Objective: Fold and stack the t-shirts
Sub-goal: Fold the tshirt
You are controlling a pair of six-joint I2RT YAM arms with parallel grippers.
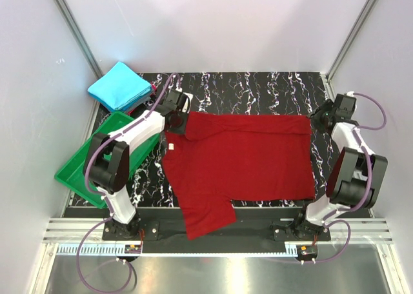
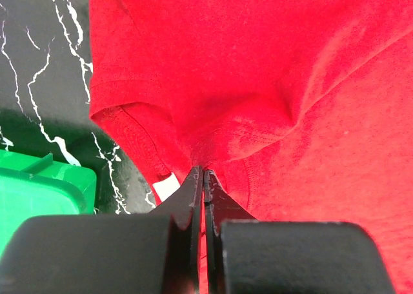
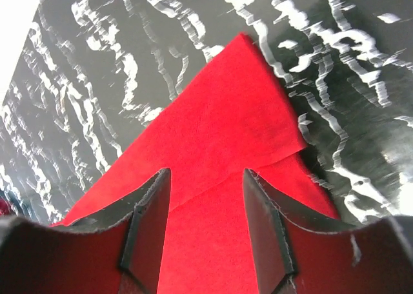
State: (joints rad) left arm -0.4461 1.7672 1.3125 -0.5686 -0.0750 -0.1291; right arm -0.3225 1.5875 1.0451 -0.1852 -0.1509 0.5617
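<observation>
The dark red t-shirt lies spread across the black marbled table, one sleeve hanging toward the front edge. My left gripper is shut on the red shirt's cloth near the collar; the white neck label shows beside it. My right gripper is open at the shirt's far right corner, its jaws apart above the folded red edge. The cyan-blue t-shirt lies folded into a flat square at the far left corner.
A green plastic tray sits along the table's left edge, partly under my left arm; its corner shows in the left wrist view. White walls enclose the table on three sides.
</observation>
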